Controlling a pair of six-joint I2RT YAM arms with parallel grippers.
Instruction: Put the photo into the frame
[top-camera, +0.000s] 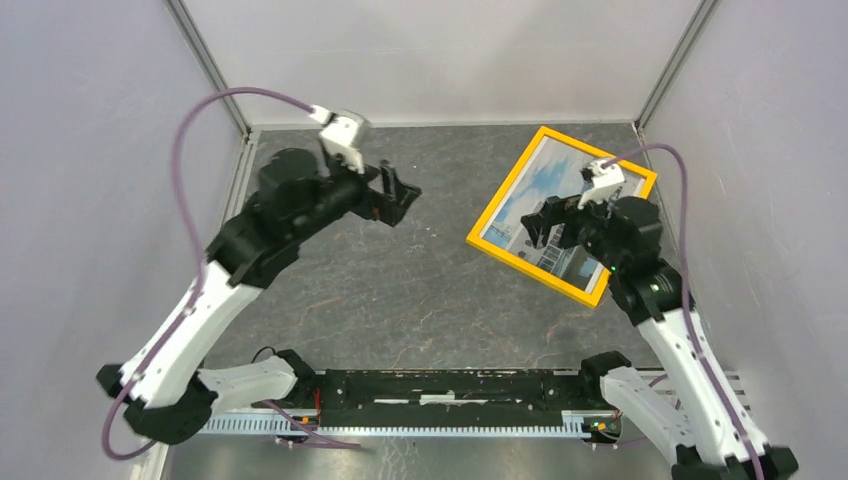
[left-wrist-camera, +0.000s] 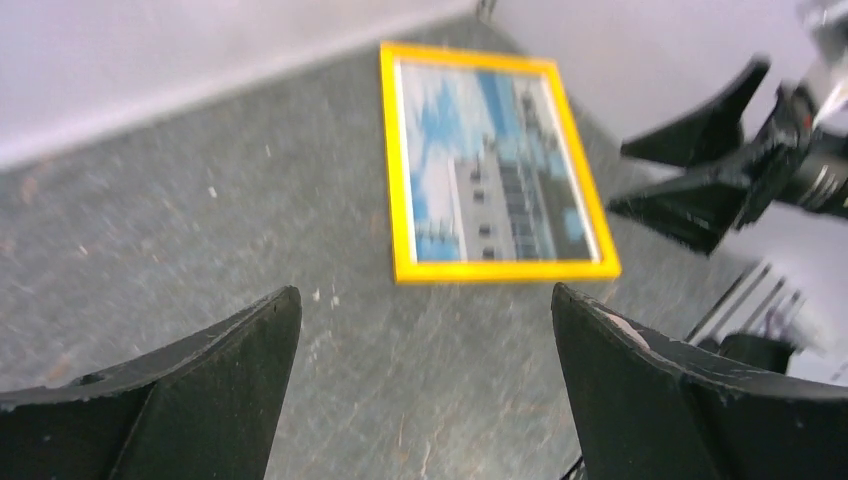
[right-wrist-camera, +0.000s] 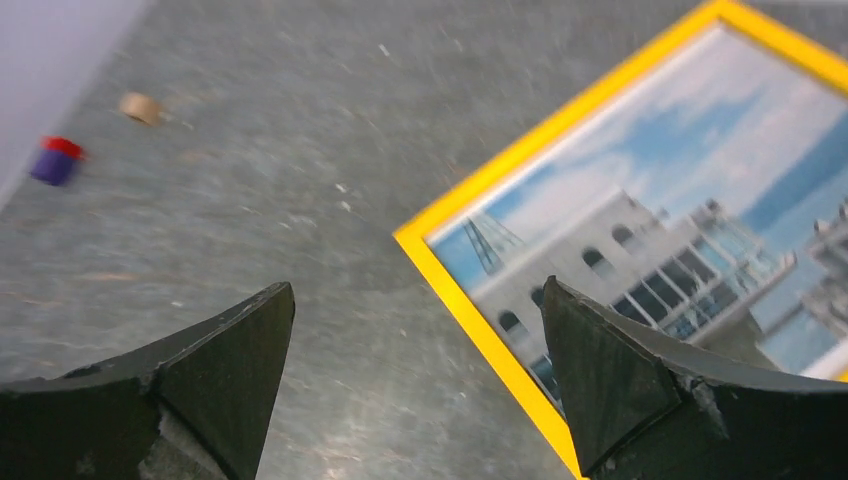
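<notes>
The frame (top-camera: 505, 184) of orange-yellow wood lies flat at the back right of the table, turned at an angle. The photo (top-camera: 545, 180), a pale building under blue sky, lies inside it. My right gripper (top-camera: 537, 227) is open and empty, above the frame's near-left edge. In the right wrist view one finger is over the frame's edge (right-wrist-camera: 470, 310) and the photo (right-wrist-camera: 650, 200), and the gripper (right-wrist-camera: 417, 283) spans that edge. My left gripper (top-camera: 400, 195) is open and empty, raised left of the frame. Its wrist view shows the gripper (left-wrist-camera: 422, 290), frame (left-wrist-camera: 500, 270) and photo (left-wrist-camera: 490, 170) ahead.
White enclosure walls (top-camera: 440, 60) stand close at the back and both sides. A black and metal rail (top-camera: 430, 400) runs between the arm bases. A small red-and-blue thing (right-wrist-camera: 55, 160) and a small tan thing (right-wrist-camera: 140, 107) lie by the wall.
</notes>
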